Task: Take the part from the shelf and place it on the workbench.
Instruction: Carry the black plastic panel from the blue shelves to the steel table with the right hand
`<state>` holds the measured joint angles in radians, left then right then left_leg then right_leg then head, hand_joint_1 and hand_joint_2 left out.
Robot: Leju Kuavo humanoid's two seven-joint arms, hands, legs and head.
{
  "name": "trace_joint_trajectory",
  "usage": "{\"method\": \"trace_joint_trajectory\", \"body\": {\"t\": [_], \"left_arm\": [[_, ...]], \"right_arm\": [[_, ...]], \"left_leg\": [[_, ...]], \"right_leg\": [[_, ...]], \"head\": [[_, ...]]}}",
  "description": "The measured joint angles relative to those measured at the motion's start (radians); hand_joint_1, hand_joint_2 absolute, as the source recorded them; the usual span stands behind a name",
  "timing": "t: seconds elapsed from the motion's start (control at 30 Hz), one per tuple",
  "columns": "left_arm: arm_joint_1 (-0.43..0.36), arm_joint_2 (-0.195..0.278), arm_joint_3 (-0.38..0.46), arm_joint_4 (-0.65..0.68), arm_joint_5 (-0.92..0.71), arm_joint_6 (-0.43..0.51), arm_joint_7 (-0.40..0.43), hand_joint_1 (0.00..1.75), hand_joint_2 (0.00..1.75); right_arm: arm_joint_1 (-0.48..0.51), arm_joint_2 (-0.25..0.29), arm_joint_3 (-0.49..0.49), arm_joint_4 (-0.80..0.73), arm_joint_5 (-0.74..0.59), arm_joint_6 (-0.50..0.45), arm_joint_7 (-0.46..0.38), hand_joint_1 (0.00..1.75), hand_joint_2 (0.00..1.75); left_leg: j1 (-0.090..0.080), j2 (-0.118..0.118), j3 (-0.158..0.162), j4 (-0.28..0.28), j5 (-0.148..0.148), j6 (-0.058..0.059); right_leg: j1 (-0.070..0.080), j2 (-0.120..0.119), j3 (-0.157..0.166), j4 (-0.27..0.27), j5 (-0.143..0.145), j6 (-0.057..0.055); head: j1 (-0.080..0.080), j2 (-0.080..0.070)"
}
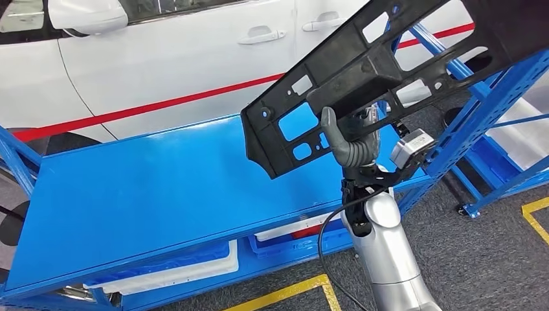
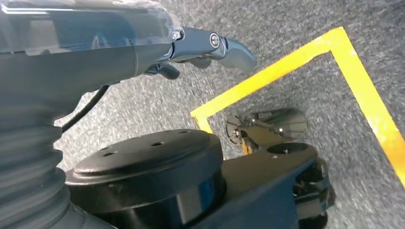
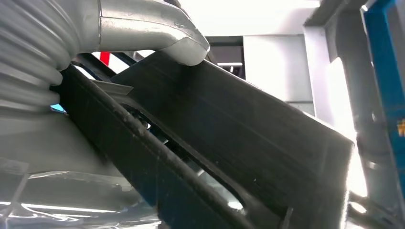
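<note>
Your right hand (image 1: 355, 144) grips the long black part (image 1: 362, 71) from below, thumb up against its face, and holds it tilted in the air above the right end of the blue worktop (image 1: 149, 188), clear of the surface. From the right wrist you see the grey thumb (image 3: 157, 33) pressed on the part's ribbed dark edge (image 3: 229, 143), with a blue upright behind it; that close view gives you the contact, while the head view gives you the part's cut-outs and its place over the worktop.

Your left hand (image 2: 210, 47) hangs low over grey carpet, and you can see its dark fingers lying straight with nothing in them. That wrist view also shows you a corner of yellow floor tape (image 2: 305, 62).

Under the worktop, you have two trays on the lower level: a white tray (image 1: 188, 265) at the middle, and a second tray (image 1: 291, 230) beside your right arm with something red in it that you cannot make out. Right of the worktop stands a blue shelf frame (image 1: 479, 116). Beyond the worktop is a white car (image 1: 181, 58) with a red stripe along its doors. No writing can be read.
</note>
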<state>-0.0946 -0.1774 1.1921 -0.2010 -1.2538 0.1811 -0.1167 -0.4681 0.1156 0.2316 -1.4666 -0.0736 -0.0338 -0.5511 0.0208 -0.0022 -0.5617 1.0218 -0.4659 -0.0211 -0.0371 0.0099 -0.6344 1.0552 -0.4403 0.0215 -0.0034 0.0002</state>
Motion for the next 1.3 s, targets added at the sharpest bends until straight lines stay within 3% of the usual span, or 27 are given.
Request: {"method": "trace_joint_trajectory", "body": {"t": [0.1, 0.2, 0.23, 0.27, 0.3, 0.4, 0.47, 0.5, 0.6, 0.63, 0.7, 0.77, 0.8, 0.87, 0.93, 0.97, 1.03, 1.1, 1.17, 1.23, 1.27, 1.3], "left_arm": [[0.0, 0.0, 0.0, 0.0, 0.0, 0.003, 0.005, 0.0, 1.75], [-0.004, 0.0, 0.0, 0.0, 0.002, 0.005, 0.006, 0.0, 1.75], [-0.006, 0.0, 0.0, 0.0, 0.003, 0.005, 0.006, 0.0, 1.75], [-0.009, 0.0, 0.0, 0.0, 0.003, 0.006, 0.006, 0.0, 1.75], [-0.01, 0.0, 0.0, 0.0, 0.002, 0.006, 0.006, 0.0, 1.75], [-0.007, 0.001, 0.0, 0.0, 0.002, 0.009, 0.006, 0.0, 1.75], [-0.002, 0.002, 0.0, 0.0, 0.002, 0.009, 0.003, 0.0, 1.75], [-0.001, 0.002, 0.0, 0.0, 0.002, 0.009, 0.001, 0.0, 1.75], [0.0, 0.0, 0.0, 0.0, 0.001, 0.008, -0.004, 0.0, 1.75], [-0.001, -0.001, 0.0, 0.0, 0.001, 0.008, -0.005, 0.0, 1.75], [-0.001, -0.002, 0.0, 0.0, 0.001, 0.008, -0.006, 0.0, 1.75], [0.0, -0.002, 0.0, 0.0, 0.001, 0.008, -0.006, 0.0, 1.75], [0.0, -0.002, 0.0, 0.0, 0.001, 0.007, -0.006, 0.0, 1.75], [0.0, -0.003, 0.0, 0.0, 0.001, 0.005, -0.006, 0.0, 1.75], [-0.001, -0.004, 0.0, 0.0, 0.001, 0.004, -0.008, 0.0, 1.75], [-0.001, -0.003, 0.0, 0.0, 0.001, 0.004, -0.009, 0.0, 1.75], [-0.001, -0.003, 0.0, 0.0, 0.002, 0.004, -0.01, 0.0, 1.75], [-0.002, -0.003, 0.0, 0.0, 0.002, 0.003, -0.01, 0.0, 1.75], [-0.001, -0.003, 0.0, 0.0, 0.001, 0.002, -0.008, 0.0, 1.75], [-0.001, -0.003, 0.001, 0.0, 0.002, 0.001, -0.006, 0.0, 1.75], [-0.002, -0.003, 0.001, 0.0, 0.002, 0.001, -0.006, 0.0, 1.75], [-0.003, -0.003, 0.001, 0.0, 0.002, 0.0, -0.005, 0.0, 1.75]], "right_arm": [[-0.002, 0.001, 0.0, 0.003, 0.001, 0.0, 0.002, 1.68, 1.75], [-0.003, 0.001, 0.0, 0.008, 0.002, 0.001, 0.002, 1.68, 1.75], [-0.003, 0.001, 0.0, 0.011, 0.002, 0.001, 0.002, 1.68, 1.75], [-0.003, 0.001, 0.0, 0.013, 0.002, 0.001, 0.003, 1.68, 1.75], [-0.003, 0.001, 0.0, 0.016, 0.002, 0.001, 0.003, 1.68, 1.75], [-0.007, 0.001, 0.0, 0.019, 0.002, 0.002, 0.004, 1.68, 1.75], [-0.01, 0.001, 0.001, 0.021, 0.002, 0.003, 0.006, 1.68, 1.75], [-0.009, 0.0, 0.002, 0.022, 0.001, 0.003, 0.006, 1.68, 1.75], [-0.005, 0.0, 0.002, 0.023, 0.001, 0.003, 0.007, 1.68, 1.75], [-0.004, 0.0, 0.002, 0.023, 0.001, 0.003, 0.006, 1.68, 1.75], [-0.001, -0.001, 0.002, 0.024, 0.001, 0.003, 0.007, 1.68, 1.75], [0.007, -0.003, 0.002, 0.027, 0.001, 0.003, 0.007, 1.68, 1.75], [0.01, -0.004, 0.002, 0.028, 0.001, 0.003, 0.007, 1.68, 1.75], [0.012, -0.005, 0.003, 0.028, 0.001, 0.002, 0.007, 1.68, 1.75], [0.014, -0.006, 0.008, 0.027, 0.004, 0.002, 0.004, 1.68, 1.75], [0.017, -0.006, 0.01, 0.026, 0.006, 0.002, 0.002, 1.68, 1.75], [0.026, -0.006, 0.014, 0.025, 0.009, 0.002, -0.003, 1.68, 1.75], [0.034, -0.006, 0.017, 0.021, 0.013, 0.002, -0.006, 1.68, 1.75], [0.038, -0.004, 0.022, 0.016, 0.021, 0.001, -0.006, 1.68, 1.75], [0.045, -0.002, 0.03, 0.01, 0.033, -0.002, -0.005, 1.68, 1.75], [0.05, -0.002, 0.034, 0.008, 0.038, -0.003, -0.004, 1.68, 1.75], [0.055, -0.002, 0.038, 0.006, 0.043, -0.005, -0.003, 1.68, 1.75]], "left_leg": [[0.005, 0.001, -0.012, 0.032, -0.026, -0.011], [0.003, 0.001, -0.099, 0.219, -0.117, -0.01], [0.001, 0.001, -0.127, 0.275, -0.134, -0.007], [0.0, 0.001, -0.139, 0.297, -0.132, -0.002], [-0.003, 0.001, -0.132, 0.278, -0.11, 0.006], [-0.018, -0.022, -0.047, 0.089, -0.011, 0.045], [-0.025, -0.038, -0.019, 0.022, 0.005, 0.059], [-0.027, -0.035, -0.015, 0.013, 0.004, 0.059], [-0.02, -0.013, 0.003, -0.028, 0.023, 0.055], [-0.016, -0.005, 0.009, -0.041, 0.03, 0.054], [-0.018, 0.011, 0.012, -0.046, 0.032, 0.056], [-0.019, 0.026, 0.011, -0.042, 0.029, 0.056], [-0.019, 0.034, 0.01, -0.038, 0.026, 0.054], [-0.019, 0.048, 0.01, -0.027, 0.017, 0.049], [-0.024, 0.06, 0.008, -0.013, 0.005, 0.039], [-0.026, 0.066, 0.008, -0.009, 0.001, 0.033], [-0.028, 0.078, 0.01, -0.008, -0.003, 0.024], [-0.024, 0.065, 0.005, 0.011, -0.022, 0.011], [-0.018, 0.031, -0.032, 0.096, -0.077, 0.001], [-0.015, 0.015, -0.091, 0.226, -0.134, -0.005], [-0.015, 0.012, -0.111, 0.267, -0.142, -0.006], [-0.014, 0.012, -0.114, 0.271, -0.13, -0.006]], "right_leg": [[0.002, 0.0, 0.001, 0.0, -0.001, -0.023], [0.01, 0.0, 0.001, 0.0, -0.002, -0.034], [0.014, 0.0, 0.002, 0.0, -0.003, -0.036], [0.018, 0.0, 0.003, 0.0, -0.004, -0.038], [0.023, 0.001, 0.005, 0.0, -0.004, -0.039], [0.03, 0.012, 0.01, -0.001, -0.005, -0.04], [0.027, 0.02, 0.006, -0.004, -0.001, -0.034], [0.025, 0.023, 0.005, -0.007, 0.003, -0.027], [0.027, 0.024, -0.001, 0.002, -0.005, -0.011], [0.029, 0.018, -0.016, 0.035, -0.026, -0.007], [0.026, 0.005, -0.071, 0.15, -0.085, 0.0], [0.022, 0.0, -0.112, 0.231, -0.106, 0.008], [0.02, -0.004, -0.107, 0.221, -0.089, 0.01], [0.017, -0.025, -0.049, 0.108, -0.029, 0.012], [0.021, -0.049, 0.002, 0.007, 0.004, 0.0], [0.023, -0.053, 0.009, -0.012, 0.005, -0.008], [0.025, -0.037, 0.007, -0.012, 0.005, -0.022], [0.021, -0.022, 0.007, -0.017, 0.008, -0.032], [0.017, -0.008, 0.006, -0.019, 0.011, -0.041], [0.017, 0.008, 0.004, -0.019, 0.012, -0.044], [0.018, 0.017, 0.004, -0.018, 0.012, -0.045], [0.018, 0.027, 0.005, -0.018, 0.012, -0.045]], "head": [[-0.001, 0.0], [-0.001, 0.0], [-0.001, 0.0], [-0.001, 0.0], [-0.001, 0.0], [0.0, 0.0], [-0.002, 0.0], [-0.003, 0.0], [-0.003, 0.0], [-0.002, 0.0], [-0.001, 0.0], [-0.001, 0.0], [-0.001, 0.0], [-0.001, 0.0], [-0.001, 0.0], [-0.002, 0.0], [-0.003, 0.0], [-0.003, 0.0], [-0.004, 0.0], [-0.004, 0.0], [-0.004, 0.0], [-0.004, 0.0]]}}
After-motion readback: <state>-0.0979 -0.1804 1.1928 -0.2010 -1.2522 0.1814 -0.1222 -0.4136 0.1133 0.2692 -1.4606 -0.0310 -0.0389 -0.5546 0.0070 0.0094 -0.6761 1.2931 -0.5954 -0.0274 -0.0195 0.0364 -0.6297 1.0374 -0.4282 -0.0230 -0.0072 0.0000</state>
